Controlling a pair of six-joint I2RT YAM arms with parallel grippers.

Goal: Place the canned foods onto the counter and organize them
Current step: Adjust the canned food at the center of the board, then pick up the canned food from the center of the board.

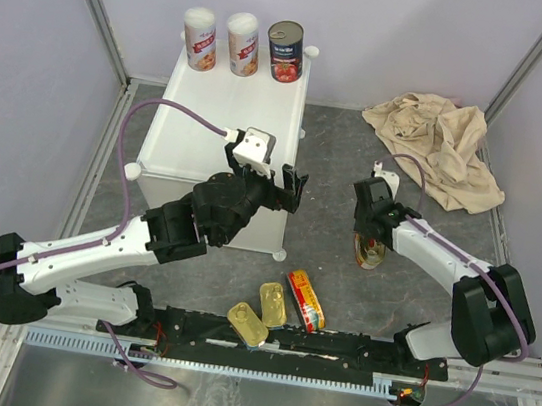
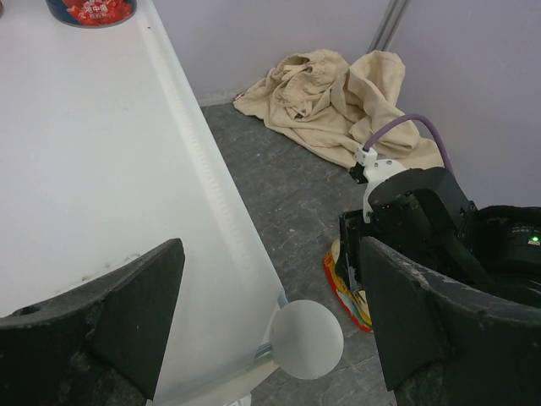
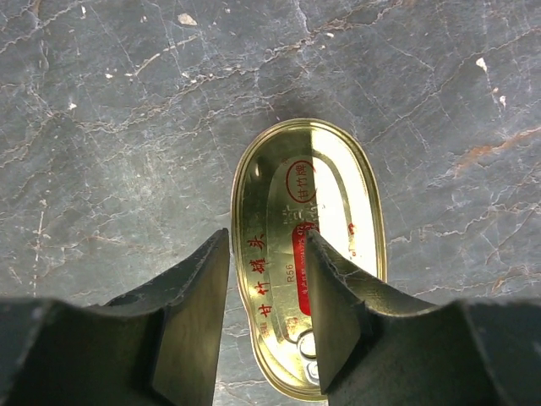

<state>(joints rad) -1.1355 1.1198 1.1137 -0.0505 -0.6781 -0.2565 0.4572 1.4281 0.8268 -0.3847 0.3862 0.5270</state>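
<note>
The white counter (image 1: 221,125) carries two white-and-red cylinders (image 1: 200,40) (image 1: 242,43) and a dark can with a red label (image 1: 284,51) along its far edge. My left gripper (image 1: 288,187) is open and empty over the counter's right near corner; its wrist view shows the corner knob (image 2: 306,338) between the fingers. My right gripper (image 1: 372,239) is open just above a red-yellow oblong tin (image 3: 308,254) lying flat on the floor, its fingers not touching it. A second red-yellow tin (image 1: 306,300) and two gold tins (image 1: 273,304) (image 1: 247,323) lie near the arm bases.
A crumpled beige cloth (image 1: 441,146) lies at the back right of the grey floor. Pale walls and metal rails enclose the workspace. The black base rail (image 1: 281,346) runs along the near edge, close to the three loose tins.
</note>
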